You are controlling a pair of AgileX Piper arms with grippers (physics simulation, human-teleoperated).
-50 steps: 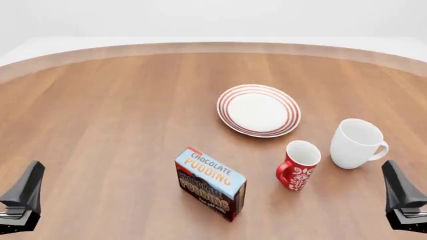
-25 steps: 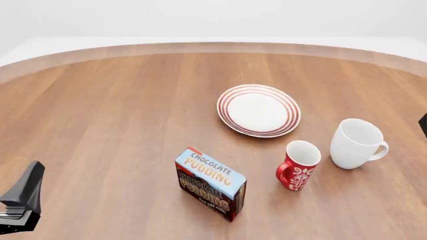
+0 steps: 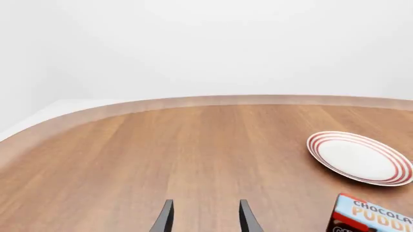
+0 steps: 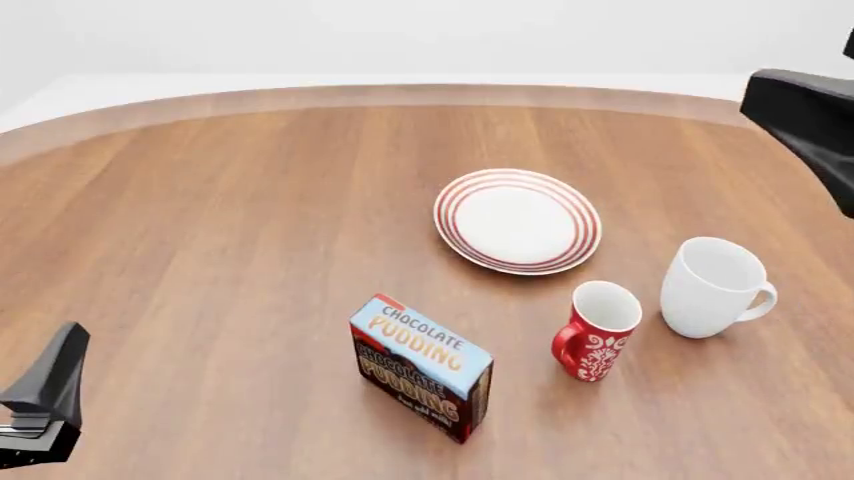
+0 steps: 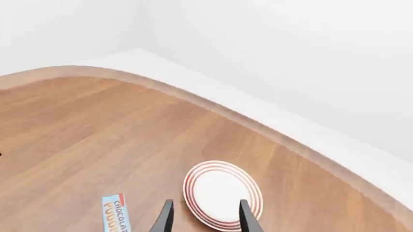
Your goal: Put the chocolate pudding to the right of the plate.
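I had the chocolate pudding (image 4: 422, 368) standing upright on the tabletop (image 4: 227, 230), near the front edge, left of the red mug (image 4: 595, 330) and well apart from the plate (image 4: 517, 221). Plate sat further back, a bit right of the carton. White mug (image 4: 714, 286) stood just right of the red mug, front-right of the plate, not touching it. Left gripper (image 3: 204, 220) sat low at the front-left corner, fingers spread, nothing between them, far from the carton. Right gripper (image 5: 204, 218) was up high at the back-right, fingers spread and empty; its wrist view looked down on the plate and a sliver of the carton. Neither gripper touched anything.
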